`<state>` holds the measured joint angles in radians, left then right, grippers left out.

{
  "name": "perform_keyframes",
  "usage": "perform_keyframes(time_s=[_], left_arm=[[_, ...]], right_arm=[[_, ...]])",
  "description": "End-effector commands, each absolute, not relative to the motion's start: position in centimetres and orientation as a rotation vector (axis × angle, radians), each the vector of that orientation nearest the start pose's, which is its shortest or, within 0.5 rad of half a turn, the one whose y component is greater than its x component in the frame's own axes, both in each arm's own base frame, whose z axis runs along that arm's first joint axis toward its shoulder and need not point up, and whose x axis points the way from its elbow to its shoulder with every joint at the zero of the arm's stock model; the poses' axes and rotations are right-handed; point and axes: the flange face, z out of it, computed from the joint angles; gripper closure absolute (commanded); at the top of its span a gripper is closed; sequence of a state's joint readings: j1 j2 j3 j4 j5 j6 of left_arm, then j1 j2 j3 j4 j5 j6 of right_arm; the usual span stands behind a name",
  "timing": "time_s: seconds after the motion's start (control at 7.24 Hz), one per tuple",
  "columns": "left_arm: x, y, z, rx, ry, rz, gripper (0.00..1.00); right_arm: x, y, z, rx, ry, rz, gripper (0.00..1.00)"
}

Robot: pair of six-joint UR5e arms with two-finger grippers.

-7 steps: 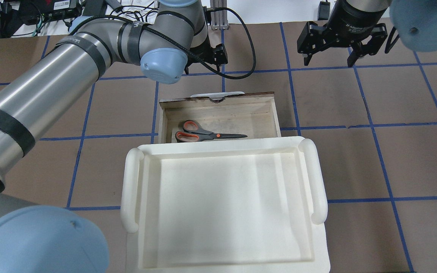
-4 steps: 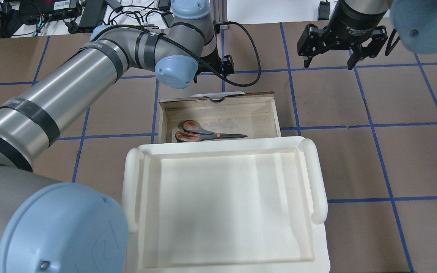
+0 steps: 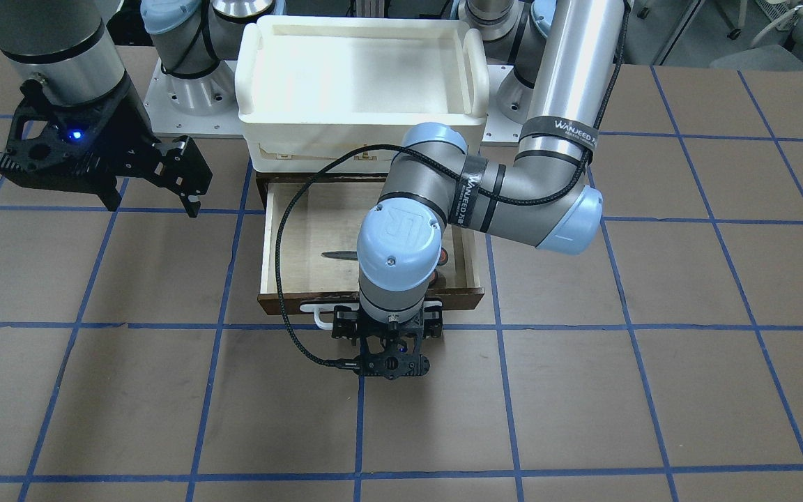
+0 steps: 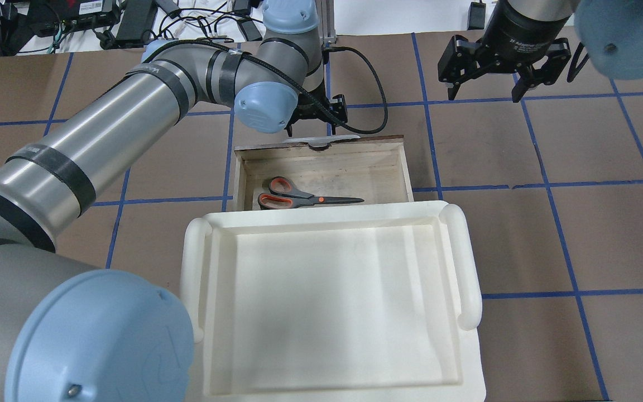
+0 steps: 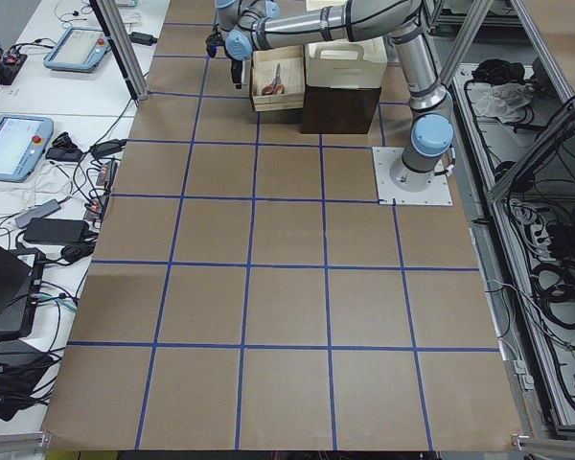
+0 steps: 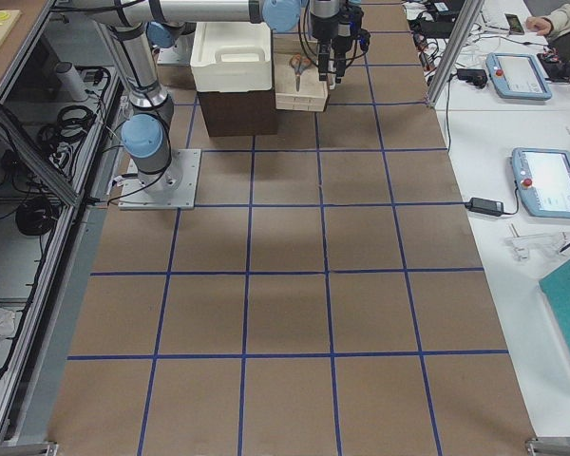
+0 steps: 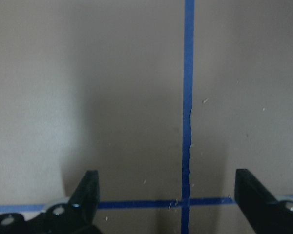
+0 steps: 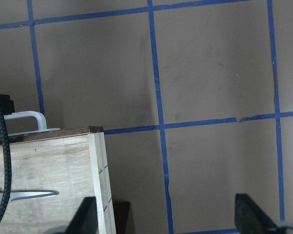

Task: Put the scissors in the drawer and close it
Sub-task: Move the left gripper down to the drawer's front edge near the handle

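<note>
The scissors (image 4: 305,196), with grey-and-orange handles and dark blades, lie flat inside the open drawer (image 4: 355,170), near its left side. The drawer's dark front and white bar handle (image 3: 318,315) face away from the robot. My left gripper (image 7: 168,195) is open and empty. It points down at the table just beyond the drawer front, by the handle, and also shows in the front-facing view (image 3: 387,338). My right gripper (image 4: 486,78) is open and empty, hovering above the table far to the right of the drawer.
A large white plastic tray (image 4: 466,268) sits on top of the dark cabinet that the drawer slides out of. A black cable (image 3: 290,265) loops from the left wrist over the drawer. Brown table with blue tape grid surrounds it.
My left arm has swung forward and right, bringing its gripper down beyond the drawer's front by the handle. The scissors, drawer and right gripper have stayed put.
</note>
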<state>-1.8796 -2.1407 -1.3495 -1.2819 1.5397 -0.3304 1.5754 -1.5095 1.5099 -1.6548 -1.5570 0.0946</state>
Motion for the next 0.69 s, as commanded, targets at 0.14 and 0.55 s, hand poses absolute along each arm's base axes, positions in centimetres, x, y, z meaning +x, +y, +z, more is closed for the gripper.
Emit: perform_keyframes(time_s=[0.14, 0.55], left_arm=[[-34.3, -58.2, 30.7, -0.102, 3.134, 0.269, 0.0], [-34.2, -52.5, 28.1, -0.085, 3.098, 0.494, 0.0]], right_arm=[[13.7, -52.5, 49.5, 0.141, 3.121, -0.126, 0.0], [13.7, -52.5, 49.5, 0.138, 3.121, -0.131, 0.0]])
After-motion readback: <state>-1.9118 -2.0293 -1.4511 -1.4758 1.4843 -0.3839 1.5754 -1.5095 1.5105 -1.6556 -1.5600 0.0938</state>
